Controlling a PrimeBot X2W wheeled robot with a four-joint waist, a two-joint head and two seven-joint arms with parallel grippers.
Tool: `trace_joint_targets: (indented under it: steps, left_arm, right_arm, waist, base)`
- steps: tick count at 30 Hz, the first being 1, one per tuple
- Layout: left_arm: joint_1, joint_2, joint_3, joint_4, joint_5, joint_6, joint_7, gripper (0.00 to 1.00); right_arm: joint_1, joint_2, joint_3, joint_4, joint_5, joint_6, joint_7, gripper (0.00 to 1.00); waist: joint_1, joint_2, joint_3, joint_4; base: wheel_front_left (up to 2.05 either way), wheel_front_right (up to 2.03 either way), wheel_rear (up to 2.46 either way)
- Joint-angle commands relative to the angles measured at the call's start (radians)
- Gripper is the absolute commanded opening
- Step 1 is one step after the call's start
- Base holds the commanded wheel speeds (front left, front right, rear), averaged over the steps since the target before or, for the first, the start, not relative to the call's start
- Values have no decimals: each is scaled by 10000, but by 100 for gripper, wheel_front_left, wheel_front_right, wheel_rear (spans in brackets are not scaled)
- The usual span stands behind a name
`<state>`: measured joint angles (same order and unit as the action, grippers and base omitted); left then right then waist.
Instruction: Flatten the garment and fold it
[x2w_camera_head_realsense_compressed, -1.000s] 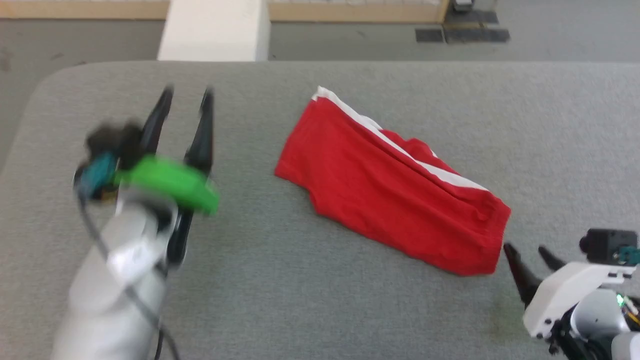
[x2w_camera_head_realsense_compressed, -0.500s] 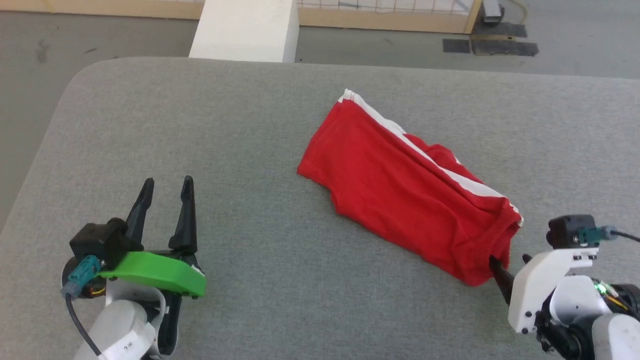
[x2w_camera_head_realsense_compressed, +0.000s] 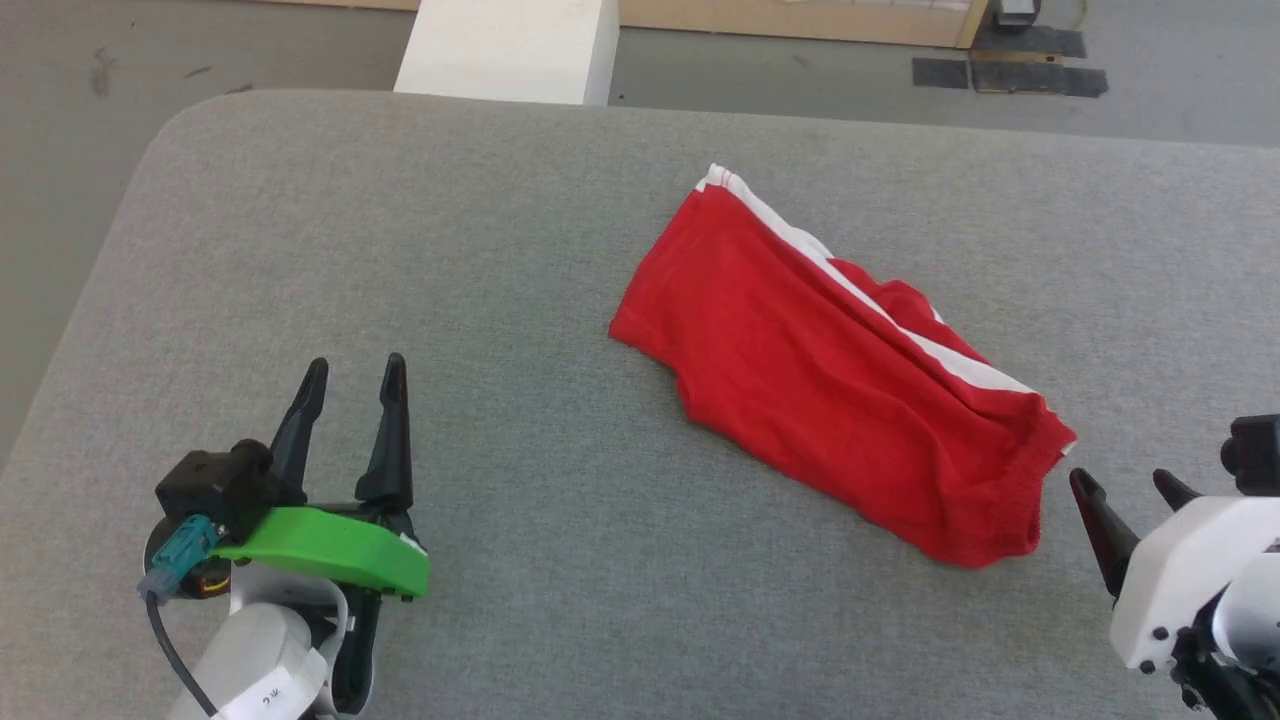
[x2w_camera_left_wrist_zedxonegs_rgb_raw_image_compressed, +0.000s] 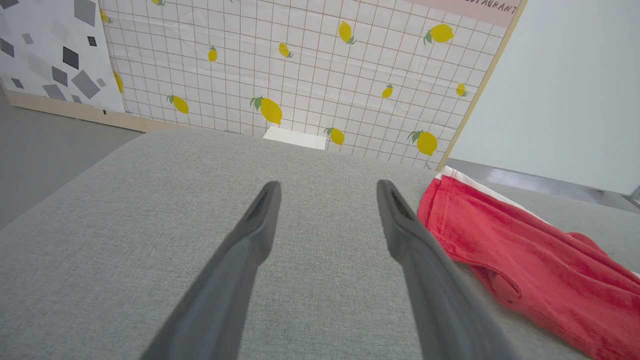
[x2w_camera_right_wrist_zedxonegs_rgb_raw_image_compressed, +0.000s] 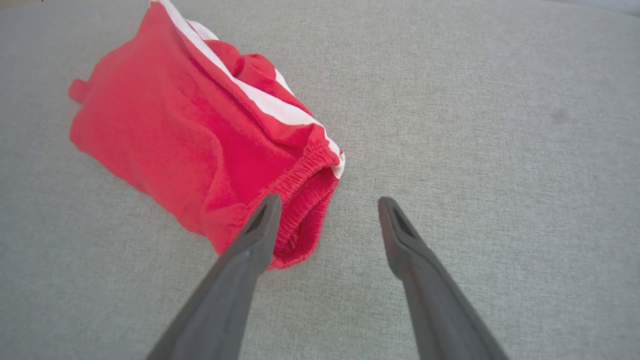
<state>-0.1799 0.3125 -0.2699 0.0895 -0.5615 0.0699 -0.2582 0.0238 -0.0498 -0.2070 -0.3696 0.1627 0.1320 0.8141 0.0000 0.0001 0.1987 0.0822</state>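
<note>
On the table (x2w_camera_head_realsense_compressed: 500, 250), garment (x2w_camera_head_realsense_compressed: 830, 385) lies folded over, seemingly rumpled; final fold left. Both gape empty: left pincer (x2w_camera_head_realsense_compressed: 356, 363) far from it, right pincer (x2w_camera_head_realsense_compressed: 1120, 476) beside its waistband.

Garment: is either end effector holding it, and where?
Nothing is held. The left end effector and right end effector are both open; the garment lies free on the table.

Grey fabric table (x2w_camera_head_realsense_compressed: 560, 580), rounded corner, evenly lit. Grey floor (x2w_camera_head_realsense_compressed: 60, 130) lay beyond. White block (x2w_camera_head_realsense_compressed: 510, 45) stood at the far edge; wooden skirting (x2w_camera_head_realsense_compressed: 800, 18) and dark mats (x2w_camera_head_realsense_compressed: 1010, 75) behind. Wall (x2w_camera_left_wrist_zedxonegs_rgb_raw_image_compressed: 310, 65) was white grid with lemons, flanked by a grey-flecked panel (x2w_camera_left_wrist_zedxonegs_rgb_raw_image_compressed: 50, 55) and a pale wall (x2w_camera_left_wrist_zedxonegs_rgb_raw_image_compressed: 565, 85).
</note>
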Motion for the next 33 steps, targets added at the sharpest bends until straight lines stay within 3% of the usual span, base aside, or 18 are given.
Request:
trace_joint_targets:
  steps: [1, 6, 11, 26, 27, 28, 29, 33]
  left_arm:
    - [126, -50, -2, 14, 72, -67, -35, 100]
    - [34, -82, -58, 42, 74, -99, -35, 100]
    - [-51, -112, -171, 118, 55, -158, 14, 100]
    - [-410, -272, -256, 342, 3, -366, -6, 100]
    - [-418, -277, -258, 362, 3, -374, -7, 100]
    - [-429, -276, -265, 393, 4, -387, -8, 100]
    - [-434, -275, -267, 418, 2, -397, -9, 100]
    - [-446, -260, -266, 514, -19, -424, -11, 100]
  right_arm:
    - [148, -5, 45, -244, 145, -13, 111, 100]
    - [253, -5, 552, -130, 231, -13, 350, 100]
    - [-175, -5, 927, 985, 180, -13, 79, 100]
    - [-1033, -5, 718, 3660, -356, -13, -532, 100]
    - [-1044, -5, 747, 3750, -334, -13, -493, 85]
    - [-1064, -5, 776, 3829, -310, -13, -471, 22]
    - [-1077, -5, 801, 3868, -304, -13, -471, 0]
    - [-1105, -5, 884, 3909, -266, -13, -458, 0]
  waist:
    - [0, -1, -21, -76]
    - [0, -1, 61, -171]
    - [0, -1, 263, -97]
    - [0, -1, 750, 241]
    - [0, -1, 751, 239]
    - [0, -1, 749, 235]
    - [0, -1, 741, 227]
    - [0, -1, 680, 176]
  base:
    - [0, 0, 0]
    - [0, 0, 0]
    - [0, 0, 0]
    - [0, 0, 0]
    - [0, 0, 0]
    - [0, 0, 0]
    - [0, 0, 0]
    - [0, 0, 0]
